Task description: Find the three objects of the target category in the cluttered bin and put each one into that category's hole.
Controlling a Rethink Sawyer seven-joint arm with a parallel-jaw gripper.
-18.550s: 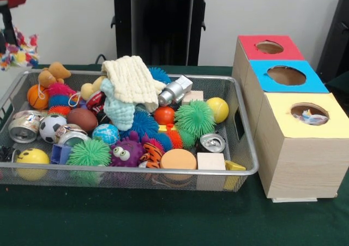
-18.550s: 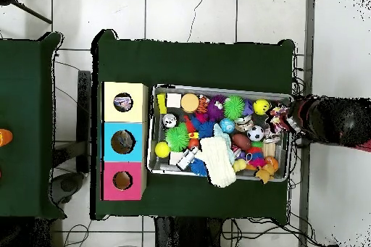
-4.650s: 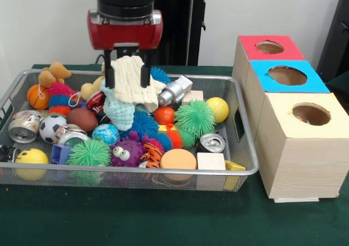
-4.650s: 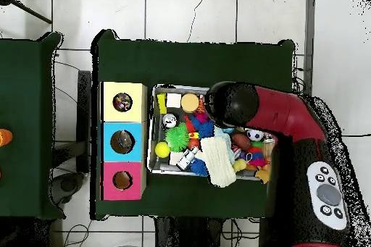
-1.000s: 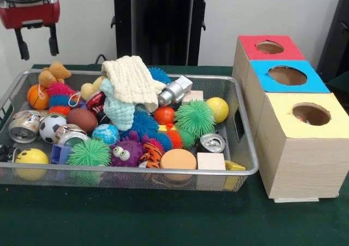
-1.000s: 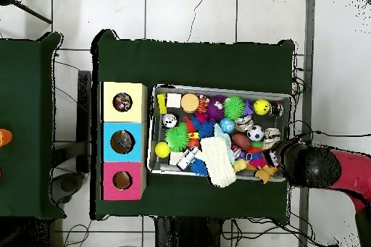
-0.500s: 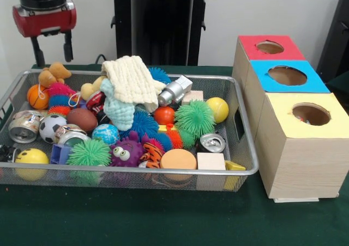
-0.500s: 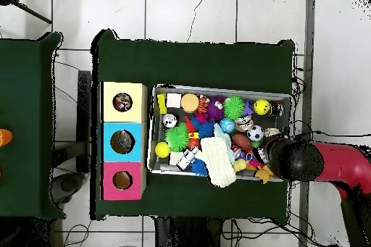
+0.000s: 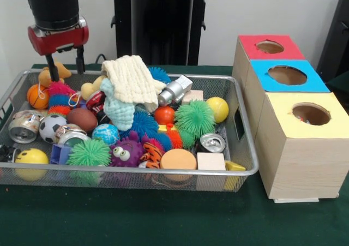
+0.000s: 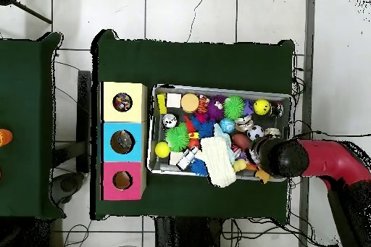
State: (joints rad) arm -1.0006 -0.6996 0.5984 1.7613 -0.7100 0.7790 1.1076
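- Wire-mesh metal bin (image 9: 242, 169) on green tablecloth, packed with balls, spiky rubber toys, cans, blocks, plush.
- Row of three wooden boxes beside bin, each with a round hole: yellow-topped box (image 9: 305, 115) nearest camera, blue-topped box (image 9: 286, 75) in the middle, red-topped box (image 9: 270, 47) farthest.
- Target category not stated; judging from gripper position, soft toys are the likely pick.
- Cream waffle-knit cloth (image 9: 131, 79) draped over pale teal knit cloth (image 9: 117, 112), mid-bin, on top of the pile. Probably light, limp, no fixed shape; best pinched at a raised fold, likely to drag neighbours.
- Tan plush animal (image 9: 57, 70) at far left corner of bin, beside orange mini basketball (image 9: 37, 96). Likely soft, light, compressible; grab across the body, not a limb.
- Red and black gripper (image 9: 65, 67) low over that corner, fingers apart, empty, one in front of the plush, the other to its right; whether there is contact cannot be made out.
- Overhead view: arm's end (image 10: 279, 158) covers that same bin corner, plush mostly visible at its edge.
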